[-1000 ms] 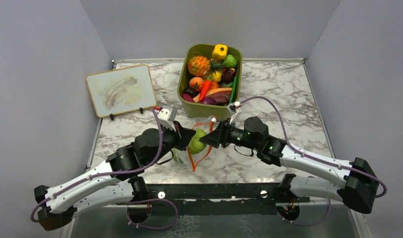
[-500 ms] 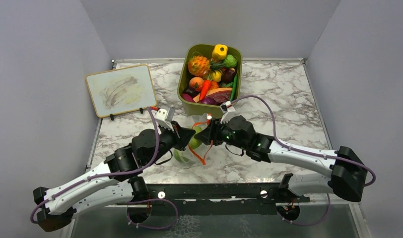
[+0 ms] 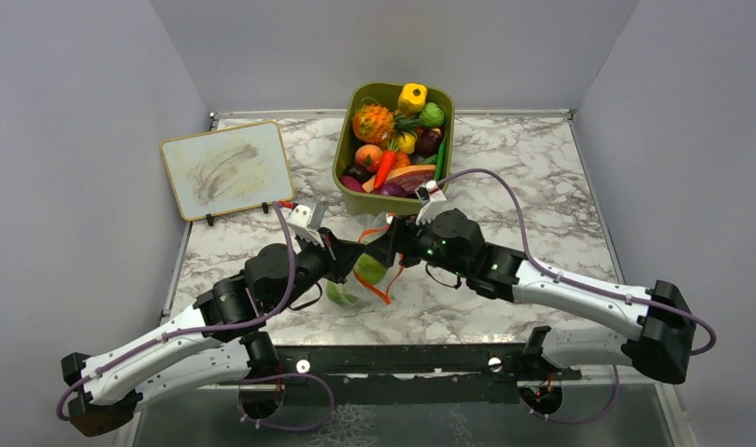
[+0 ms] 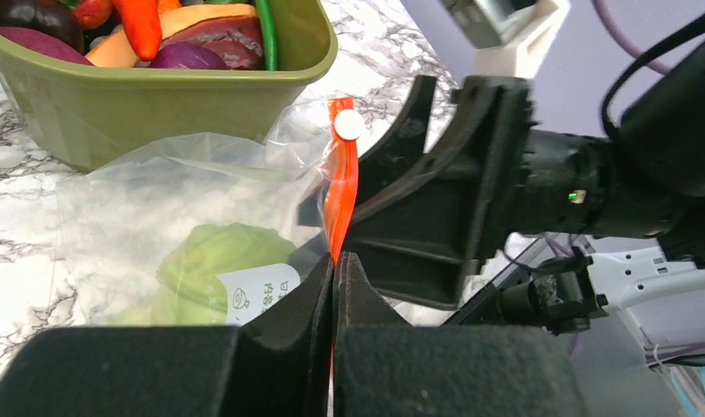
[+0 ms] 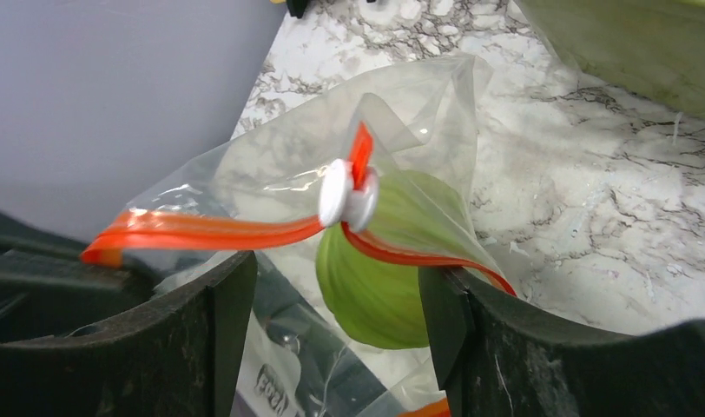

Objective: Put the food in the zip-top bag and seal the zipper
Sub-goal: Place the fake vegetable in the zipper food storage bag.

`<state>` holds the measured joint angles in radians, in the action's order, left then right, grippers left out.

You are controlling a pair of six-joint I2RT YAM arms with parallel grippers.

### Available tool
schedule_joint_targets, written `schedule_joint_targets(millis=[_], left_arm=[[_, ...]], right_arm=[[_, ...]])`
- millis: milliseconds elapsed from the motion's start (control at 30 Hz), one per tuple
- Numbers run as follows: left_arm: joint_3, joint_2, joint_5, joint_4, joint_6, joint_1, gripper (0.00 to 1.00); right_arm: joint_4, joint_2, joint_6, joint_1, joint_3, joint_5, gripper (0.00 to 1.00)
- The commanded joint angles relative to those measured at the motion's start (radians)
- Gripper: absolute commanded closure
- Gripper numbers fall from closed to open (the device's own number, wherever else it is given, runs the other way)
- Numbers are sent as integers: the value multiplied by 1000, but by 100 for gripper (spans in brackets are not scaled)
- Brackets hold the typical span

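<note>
- Zip-top bag [image 4: 141,191], cabbage [image 4: 219,252] inside, sits mid-surface just in front of the bin [image 4: 115,122].
- Left gripper [image 4: 333,269] pinches the zipper [image 4: 342,191] end; it could slip out.
- Right gripper [image 5: 336,278] is spread around the slider [image 5: 336,193]; might clamp film instead.

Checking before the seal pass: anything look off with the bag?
Yes. The zipper kinks sharply at its white slider instead of running straight, and the left gripper is pinching the strip. The zip-top bag is crumpled around a green cabbage.
</note>
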<state>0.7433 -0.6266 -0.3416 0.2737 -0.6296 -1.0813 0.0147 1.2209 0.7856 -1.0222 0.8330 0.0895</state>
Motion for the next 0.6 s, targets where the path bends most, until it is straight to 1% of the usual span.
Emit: schedule_joint_targets(millis=[0,133,300,400,500,567], left_arm=[[-10,14,-27,-16,19,2,100],[-10,14,-38,-10,25,1,100],[-9,17,-42,-9,28,1,100],[-8,18,-43,-10,27,2,100],[-7,18,-45,-8,27,1,100],[-6,19,-45,-7,25,1,100]], right_arm=[[-98,-90,-31,-7,41,19,31],[-203,-148,-55,-7,55,5,33],[-309,-214,-64,-7,40,26,43],[-337,-227,-65,-7,18,66,51],[-350,-222,-67,-6,-12,122,53],[-325,-219,-66,-7,-39,119,53]])
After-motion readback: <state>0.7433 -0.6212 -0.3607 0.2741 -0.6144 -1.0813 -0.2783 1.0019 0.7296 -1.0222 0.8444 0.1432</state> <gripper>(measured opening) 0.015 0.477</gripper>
